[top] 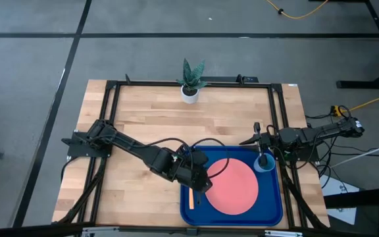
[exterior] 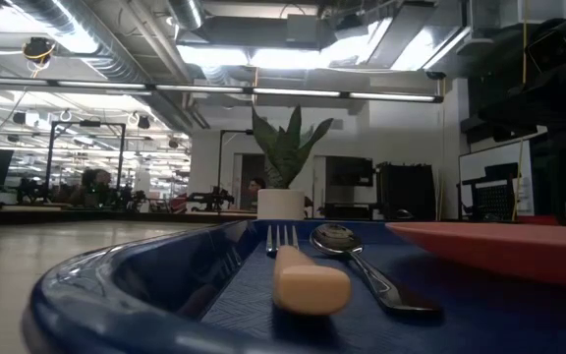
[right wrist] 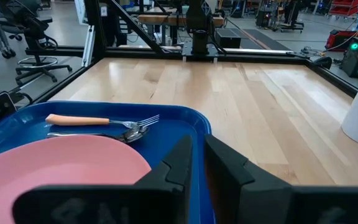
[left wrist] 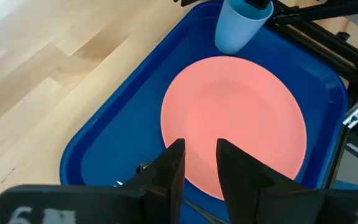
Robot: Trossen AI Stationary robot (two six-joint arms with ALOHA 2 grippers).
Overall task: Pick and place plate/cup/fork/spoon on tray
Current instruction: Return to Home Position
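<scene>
The deep-blue tray [top: 188,209] lies at the table's near right. On it lie the salmon-pink plate [top: 234,185], the tan-handled fork [right wrist: 98,120] and the dark spoon [right wrist: 114,132], the last two side by side along the tray's left part. The light-blue cup [top: 266,164] stands upright in the tray's far right corner. My left gripper [left wrist: 197,163] hovers open and empty over the tray's left part, at the plate's edge. My right gripper [top: 262,155] is in the air beyond the cup, its fingers nearly together. My right gripper reaches nearly level past the cup, from the table's right side. The cup stands upright with its base on the tray. The gripper does not hold the cup.
A white pot with a green plant [top: 190,92] stands at the table's far edge, in the middle. Bare wooden table [top: 143,118] lies left of and beyond the tray. A black frame runs along the table's edges [top: 276,112].
</scene>
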